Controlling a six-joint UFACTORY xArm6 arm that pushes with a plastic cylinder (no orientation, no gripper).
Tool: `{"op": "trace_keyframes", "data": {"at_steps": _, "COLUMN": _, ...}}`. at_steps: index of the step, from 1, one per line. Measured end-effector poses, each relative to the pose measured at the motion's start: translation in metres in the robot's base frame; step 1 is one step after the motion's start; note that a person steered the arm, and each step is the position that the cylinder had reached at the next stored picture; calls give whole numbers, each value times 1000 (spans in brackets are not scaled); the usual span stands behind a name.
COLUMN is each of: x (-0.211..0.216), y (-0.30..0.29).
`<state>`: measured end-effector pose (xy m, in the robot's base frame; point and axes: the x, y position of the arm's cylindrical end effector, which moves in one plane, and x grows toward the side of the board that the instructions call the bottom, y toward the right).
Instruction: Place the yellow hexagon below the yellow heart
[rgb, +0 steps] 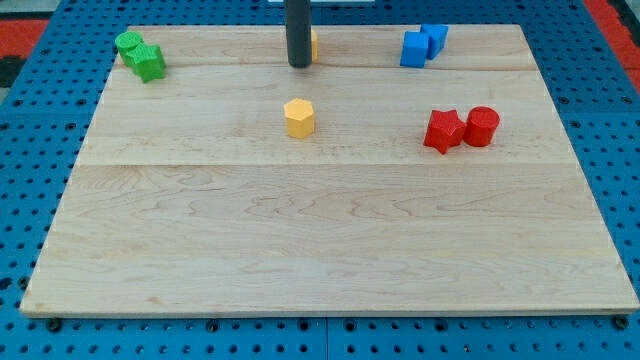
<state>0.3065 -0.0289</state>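
Here, the wooden board lies on a blue perforated table; nothing on it serves as a container, and every block sits loose on the bare wood. My tip stands near the view's top edge, at centre, directly in front of a yellow block that peeks out at the rod's right side; shape of that block cannot be made out, most of it hidden. The arm carries no claw, only the dark rod, so nothing is gripped. Yellow hexagon lies below the tip toward the view's bottom, apart from it, upright. Top left corner: green cylinder touching a second green block. Top right: two blue blocks pressed together. Right of centre: red star-like block just beside red cylinder.
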Motion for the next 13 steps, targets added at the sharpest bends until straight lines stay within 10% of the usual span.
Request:
{"op": "trace_keyframes", "data": {"at_steps": 2, "x": 150, "y": 48}}
{"op": "trace_keyframes", "data": {"at_steps": 4, "x": 56, "y": 16}}
{"op": "trace_keyframes", "data": {"at_steps": 7, "x": 26, "y": -52}}
{"op": "trace_keyframes", "data": {"at_steps": 13, "x": 3, "y": 45}}
